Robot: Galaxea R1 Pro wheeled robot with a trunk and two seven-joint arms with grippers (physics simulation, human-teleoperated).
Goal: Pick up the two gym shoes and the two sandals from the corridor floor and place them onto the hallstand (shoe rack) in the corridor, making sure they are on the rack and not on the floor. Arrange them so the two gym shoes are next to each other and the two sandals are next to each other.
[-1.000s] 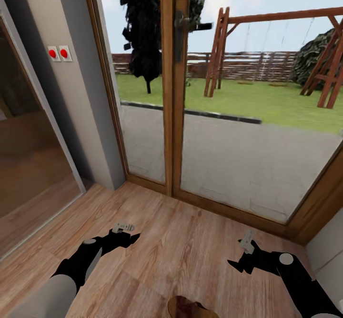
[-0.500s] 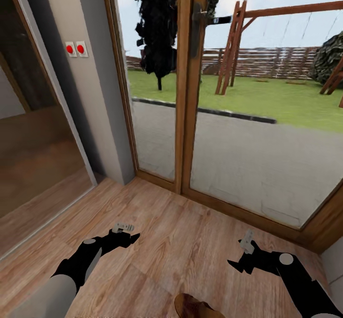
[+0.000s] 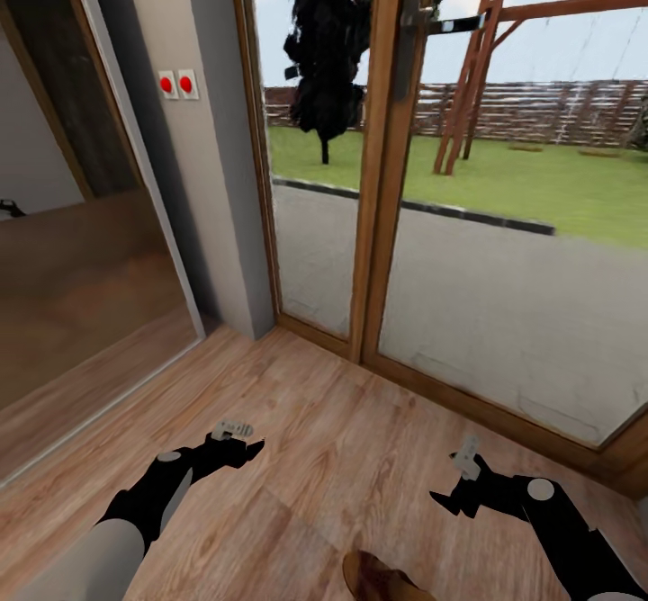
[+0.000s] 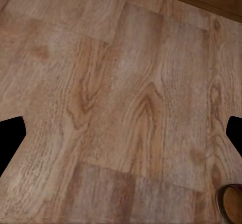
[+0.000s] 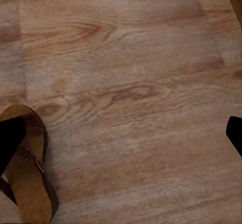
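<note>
You had nothing racked: one sandal (image 5: 27, 168) lay on the corridor floor (image 3: 342, 439), and both your left end effector (image 3: 236, 439) and right end effector (image 3: 459, 479) were released, empty.

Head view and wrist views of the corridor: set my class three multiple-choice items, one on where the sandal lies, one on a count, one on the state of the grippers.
1. Where does the sandal lie?
A. On a shelf
B. On the corridor floor
C. In a gripper

2. How many red buttons are on the wall plate?
A. One
B. Two
C. Four

3. What state are the left gripper and right gripper in?
A. Both open and empty
B. Left shut on a shoe
C. Both shut

Key: 1 B, the right wrist view shows it flat on the planks. 2 B, two red dots sit side by side. 3 A, each wrist view shows its fingers apart over bare floor.
</note>
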